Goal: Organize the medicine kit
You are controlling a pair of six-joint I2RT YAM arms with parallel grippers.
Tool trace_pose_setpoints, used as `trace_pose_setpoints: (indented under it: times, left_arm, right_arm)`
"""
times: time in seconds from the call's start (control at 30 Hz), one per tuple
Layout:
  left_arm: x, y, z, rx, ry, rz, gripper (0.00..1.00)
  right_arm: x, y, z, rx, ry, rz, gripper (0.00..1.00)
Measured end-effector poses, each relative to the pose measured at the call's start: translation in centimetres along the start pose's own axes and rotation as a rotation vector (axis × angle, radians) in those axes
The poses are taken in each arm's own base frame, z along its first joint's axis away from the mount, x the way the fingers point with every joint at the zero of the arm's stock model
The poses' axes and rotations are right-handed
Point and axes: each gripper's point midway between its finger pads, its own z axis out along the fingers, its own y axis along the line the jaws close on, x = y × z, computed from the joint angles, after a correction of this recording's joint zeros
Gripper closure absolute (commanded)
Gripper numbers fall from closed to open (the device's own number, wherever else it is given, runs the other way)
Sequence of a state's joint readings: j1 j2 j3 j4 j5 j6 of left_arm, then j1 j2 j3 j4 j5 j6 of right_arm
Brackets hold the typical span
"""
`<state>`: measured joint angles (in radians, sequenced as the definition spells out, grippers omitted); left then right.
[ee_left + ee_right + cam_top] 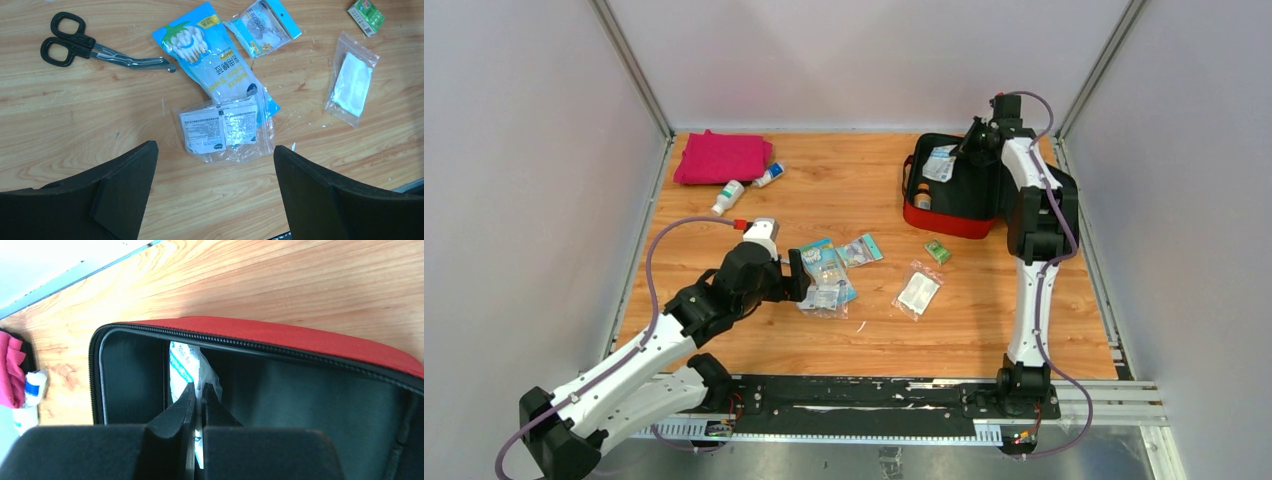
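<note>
Close view from the right arm's wrist. The right gripper has its two black fingers pressed together on a thin white and blue packet, which stands upright inside an open red case. The case has black lining and a black zipper running along its rim. Beyond it lies a wooden table. To the left of the case, a pink cloth lies beside a small white bottle with a blue label.

Robot lab cell: wood bench boxed by plain grey panels on metal posts, black mounting rail in front.
</note>
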<state>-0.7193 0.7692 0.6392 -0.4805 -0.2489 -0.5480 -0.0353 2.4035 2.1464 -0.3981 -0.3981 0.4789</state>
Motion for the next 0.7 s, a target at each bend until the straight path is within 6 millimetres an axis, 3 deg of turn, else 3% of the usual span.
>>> trace_pose_setpoints:
  times: [0.23,0.43,0.57,0.7]
  left_arm:
    - [0.4,0.2,0.3,-0.01,0.012,0.005,0.08]
    - [0.5,0.4,0.3,-0.015,0.013,0.009,0.08]
    - [0.5,0.4,0.3,-0.018,0.013,0.009,0.07]
    - [0.6,0.5,0.2,-0.02,0.015,0.009,0.07]
  right_arm:
    - [0.7,0.8,1.4,-0.049,0.032,0.029,0.79]
    - [0.9,0.7,1.5,-0.033,0.034,0.036,0.51]
    - [0.7,0.1,0.9,0.019,0.023,0.022,0.46]
    - [-0.3,0.1,-2.0,0.096,-0.017,-0.005,0.46]
